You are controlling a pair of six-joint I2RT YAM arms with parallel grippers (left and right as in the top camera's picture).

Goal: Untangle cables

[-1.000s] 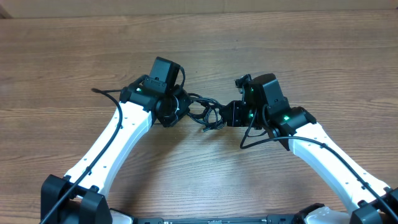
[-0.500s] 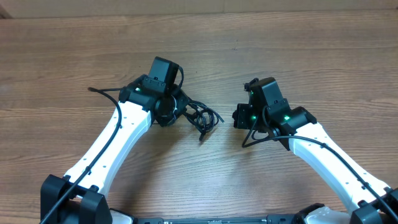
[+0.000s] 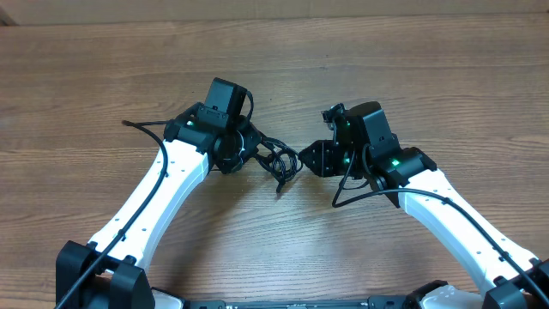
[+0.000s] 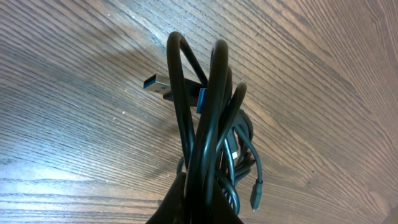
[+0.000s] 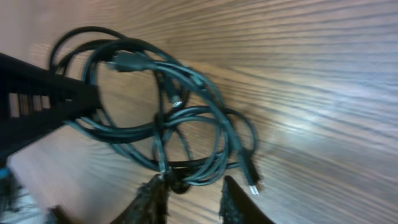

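**2 Arms Square Up Over 1 Knot of Cables**

The left jaws, at the end of the left arm (image 3: 163, 184), are clamped on the cables (image 3: 276, 160). They appear to anchor 1 side of the bundle so the other side can be pulled loose. The loops dangle from those jaws above the wooden surface (image 3: 412, 77). Opposite, on the right arm (image 3: 455, 219), the right jaws stand apart with the nearest loops just at their tips, seemingly lined up for a bite; nothing is pinched there. The count: 2 arms, 1 tangle. A blue-tongued USB plug (image 4: 158, 88) juts out beyond the left jaws, and 1 slim plug (image 4: 255, 199) lies just beside them. The separate cords are too entwined to count.
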